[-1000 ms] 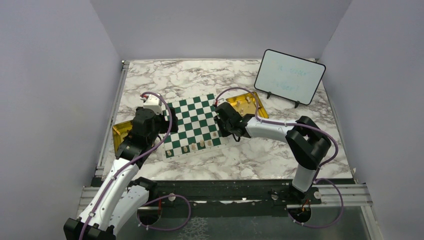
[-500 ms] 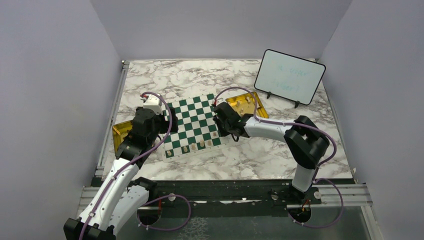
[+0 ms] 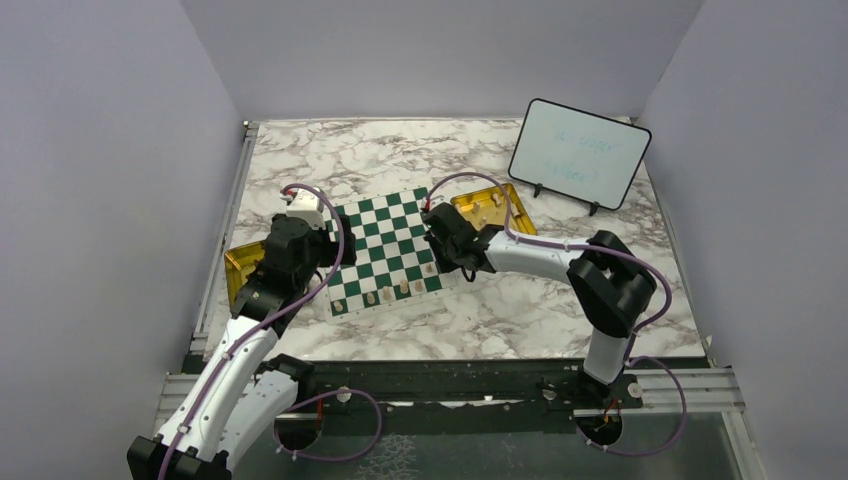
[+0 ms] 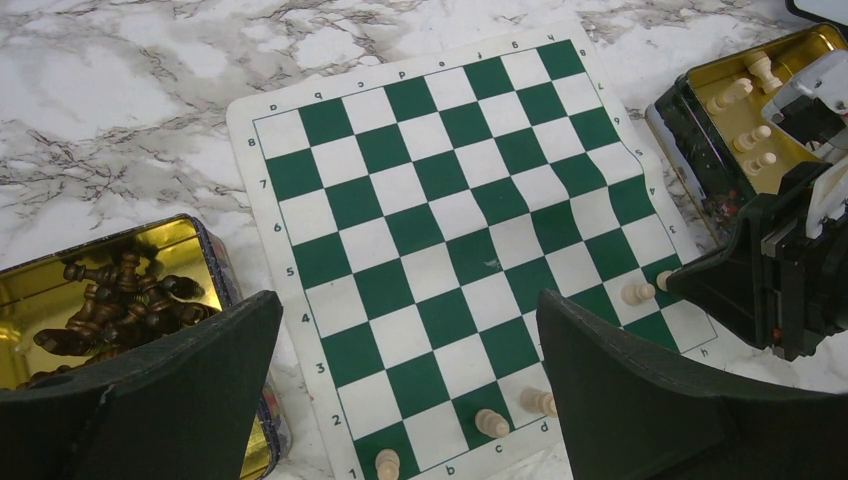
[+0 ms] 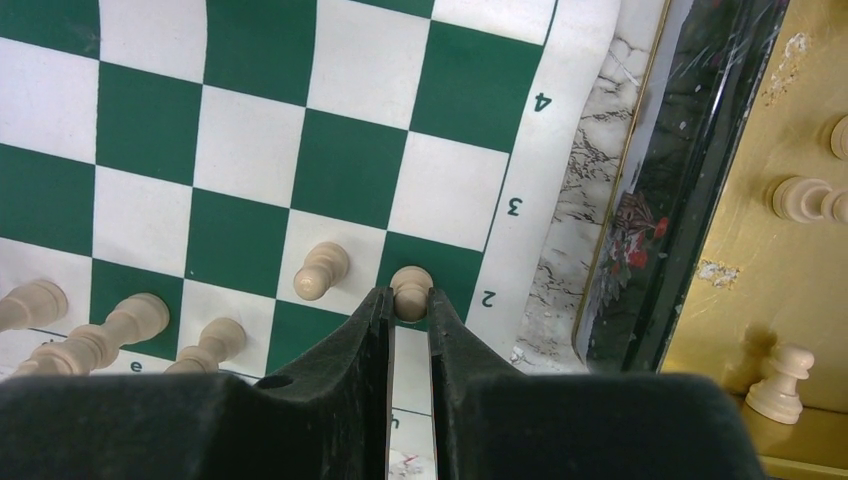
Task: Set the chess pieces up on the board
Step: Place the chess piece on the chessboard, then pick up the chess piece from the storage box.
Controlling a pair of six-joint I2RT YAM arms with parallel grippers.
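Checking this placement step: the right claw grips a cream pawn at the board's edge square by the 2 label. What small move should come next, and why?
Probably open the right claw and lift straight up. The pawn it grips is upright over the green square, beside another pawn, so it looks set down, though contact is unclear.

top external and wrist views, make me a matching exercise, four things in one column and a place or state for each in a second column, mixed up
Column one
1. left pincer
2. right pincer
3. dark pieces
4. whiteboard

Column two
a. standing at the far right of the table
b. closed on a cream pawn at the edge of the board
c. wide open
d. heaped in a gold tin

Pairs: 1-c, 2-b, 3-d, 4-a
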